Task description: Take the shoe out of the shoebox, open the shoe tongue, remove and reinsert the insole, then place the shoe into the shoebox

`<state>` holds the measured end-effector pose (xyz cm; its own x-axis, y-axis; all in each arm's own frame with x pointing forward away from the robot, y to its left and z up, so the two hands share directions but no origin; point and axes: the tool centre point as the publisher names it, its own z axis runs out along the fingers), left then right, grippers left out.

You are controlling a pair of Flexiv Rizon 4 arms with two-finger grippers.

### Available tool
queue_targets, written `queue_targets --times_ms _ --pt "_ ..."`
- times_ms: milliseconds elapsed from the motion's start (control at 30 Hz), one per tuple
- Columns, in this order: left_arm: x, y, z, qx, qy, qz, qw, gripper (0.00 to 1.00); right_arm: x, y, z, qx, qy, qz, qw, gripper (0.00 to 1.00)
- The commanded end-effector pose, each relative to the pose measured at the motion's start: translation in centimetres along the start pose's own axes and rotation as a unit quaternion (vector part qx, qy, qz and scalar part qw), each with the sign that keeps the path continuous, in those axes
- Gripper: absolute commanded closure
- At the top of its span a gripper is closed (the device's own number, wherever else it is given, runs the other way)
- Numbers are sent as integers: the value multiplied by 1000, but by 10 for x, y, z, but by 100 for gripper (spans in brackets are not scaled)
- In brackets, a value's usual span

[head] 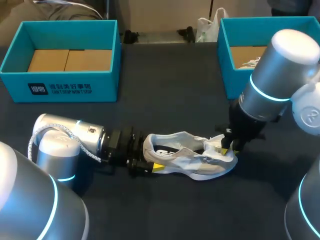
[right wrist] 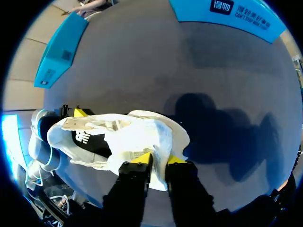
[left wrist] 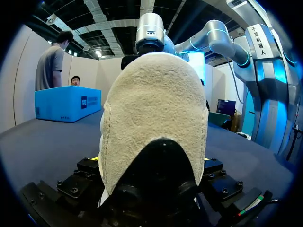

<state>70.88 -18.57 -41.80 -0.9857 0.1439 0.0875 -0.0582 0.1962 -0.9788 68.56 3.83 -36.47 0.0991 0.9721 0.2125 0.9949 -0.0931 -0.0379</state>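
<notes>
Shoe (head: 187, 155): white and pale grey, standing on its sole on the dark table (head: 170, 85), out of any box. Dark lining shows through the opening, with a small white mark too small to read.

Left hand (head: 151, 161): at the shoe's heel, yellow tips on opposite sides of it, pressed onto the heel. In the left wrist view the cream heel fills the gap between the fingers.

Right hand (head: 227, 147): over the shoe's front end, tips close together and pinching a thin white flap of the shoe. I cannot tell whether the flap is tongue or insole.

Teal shoebox (head: 105, 85): beyond the shoe's heel end, well apart from it, open, with a brown cardboard floor. There is a black logo and a line of lettering on the wall facing the shoe.

Second teal shoebox (head: 226, 55): beyond the shoe's front end, open and partly hidden by the right arm. Something white lies inside.
</notes>
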Motion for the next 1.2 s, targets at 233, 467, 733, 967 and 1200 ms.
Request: queue_targets --times_ms 233,467,733,967,1200 --pt "0 -1 0 -1 0 0 1000 100 -9 -2 -13 -17 -26 16 999 54" --pt "0 -1 0 -1 0 0 1000 100 -12 -2 -40 -39 -66 20 997 56" --pt "0 -1 0 -1 0 0 1000 100 1 1 -79 -68 -132 -4 989 56" --pt "0 -1 0 -1 0 0 1000 100 16 9 -110 -103 -188 -30 976 56" --pt "0 -1 0 -1 0 0 1000 100 35 13 -132 -134 -243 -72 958 56"
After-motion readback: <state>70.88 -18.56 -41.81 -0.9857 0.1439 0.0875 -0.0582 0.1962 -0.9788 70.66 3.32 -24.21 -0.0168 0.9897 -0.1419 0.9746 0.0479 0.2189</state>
